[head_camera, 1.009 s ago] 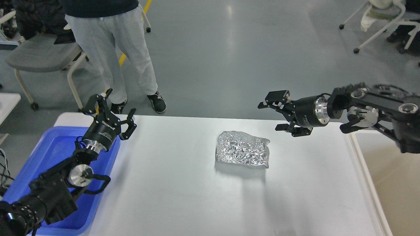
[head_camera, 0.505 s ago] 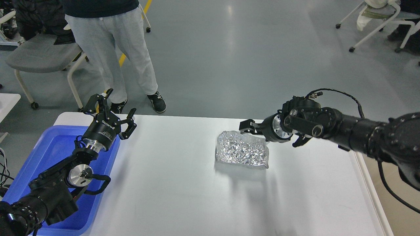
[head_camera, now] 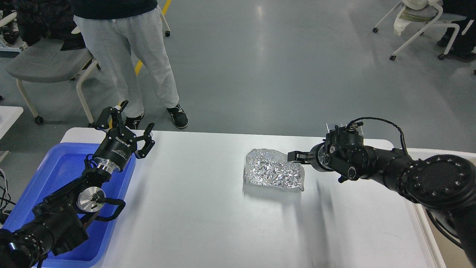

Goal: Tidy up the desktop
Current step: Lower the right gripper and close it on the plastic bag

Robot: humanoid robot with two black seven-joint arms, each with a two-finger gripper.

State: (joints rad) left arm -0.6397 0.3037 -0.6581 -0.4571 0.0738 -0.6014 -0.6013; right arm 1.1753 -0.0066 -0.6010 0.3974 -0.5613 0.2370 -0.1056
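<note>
The white desktop (head_camera: 193, 216) fills the middle of the head view. A crumpled silver foil bag (head_camera: 273, 173) lies on it, right of centre. My right gripper (head_camera: 297, 157) reaches in from the right, low over the desktop, and its tip is at the bag's upper right edge. It is seen nearly end-on, so its fingers cannot be told apart, nor whether it touches the bag. My left gripper (head_camera: 128, 124) is open and empty, raised over the far right corner of the blue tub (head_camera: 55, 175).
A beige-white bin (head_camera: 427, 230) stands along the desktop's right edge, mostly hidden by my right arm. A person in grey trousers (head_camera: 126, 56) stands just beyond the far left edge. Wheeled chairs (head_camera: 41, 63) stand on the grey floor behind.
My right arm has swung down and to the left, from above the far right of the desktop to the foil bag's upper right edge. The left arm and the bag have not moved.
</note>
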